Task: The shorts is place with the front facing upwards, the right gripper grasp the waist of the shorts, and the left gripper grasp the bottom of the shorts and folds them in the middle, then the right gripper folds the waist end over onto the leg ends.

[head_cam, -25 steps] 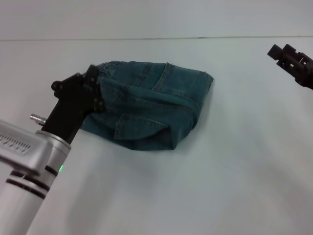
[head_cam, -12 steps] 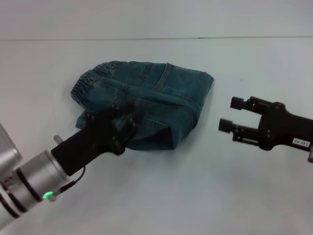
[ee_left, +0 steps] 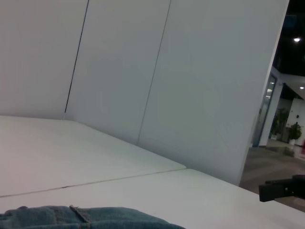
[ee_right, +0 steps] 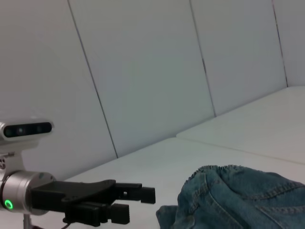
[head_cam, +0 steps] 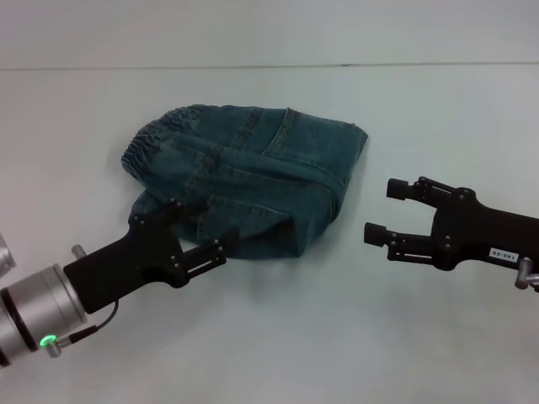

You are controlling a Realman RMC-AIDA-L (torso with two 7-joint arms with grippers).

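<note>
Two end effectors flank the folded shorts (head_cam: 244, 181) on the white table (head_cam: 278, 337). Left end effector (head_cam: 200, 231), lower left, spread at the hem; right end effector (head_cam: 386, 210), centre right, gapes empty, apart.

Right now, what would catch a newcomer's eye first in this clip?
The shorts lie crumpled in a heap in the middle of the white table, with the waist on the robot's left. The left tool is open at the near edge of the heap. The right tool is open too, hanging clear of the cloth on the other side and pointing at it.
</note>
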